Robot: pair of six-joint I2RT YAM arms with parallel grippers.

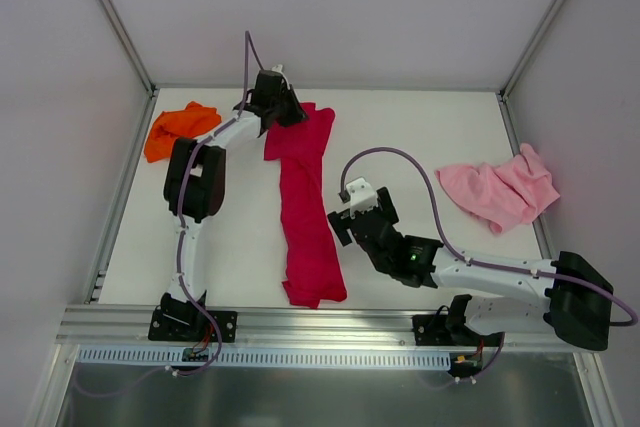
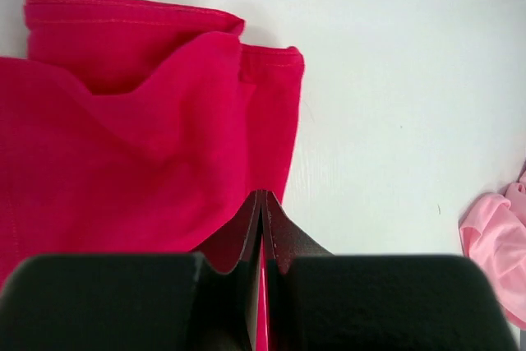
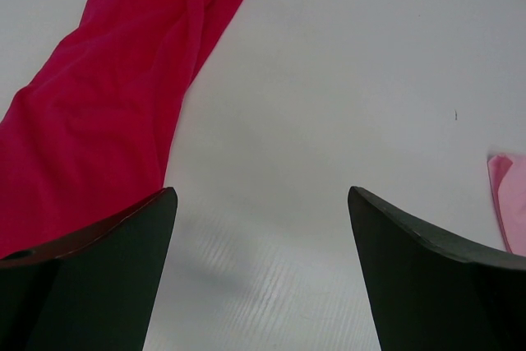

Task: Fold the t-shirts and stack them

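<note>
Crimson t-shirt (image 1: 305, 207) laid as long strip mid table (image 1: 420, 137), near end by front edge; bare room to its right. Orange t-shirt (image 1: 178, 127) bunched far-left corner, pink t-shirt (image 1: 500, 187) at right edge. L arm stretched far, left gripper (image 2: 261, 199) shut, empty, above crimson far end. Right gripper (image 3: 263, 195) held well above table beside strip, jaws wide, nothing gripped. Pink cut off in wrist views.

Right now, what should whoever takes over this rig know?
Left gripper: shut, empty, above the far end of the crimson t-shirt.
Right gripper: open, empty, over bare table beside that shirt's middle.
Crimson shirt lies as a long narrow strip down the centre. Orange t-shirt: crumpled, far left. Pink t-shirt: crumpled, right.
Done: nothing stacked; no shirt fully folded.
Left: finish folding the crimson one, fold the other two, stack all three.
</note>
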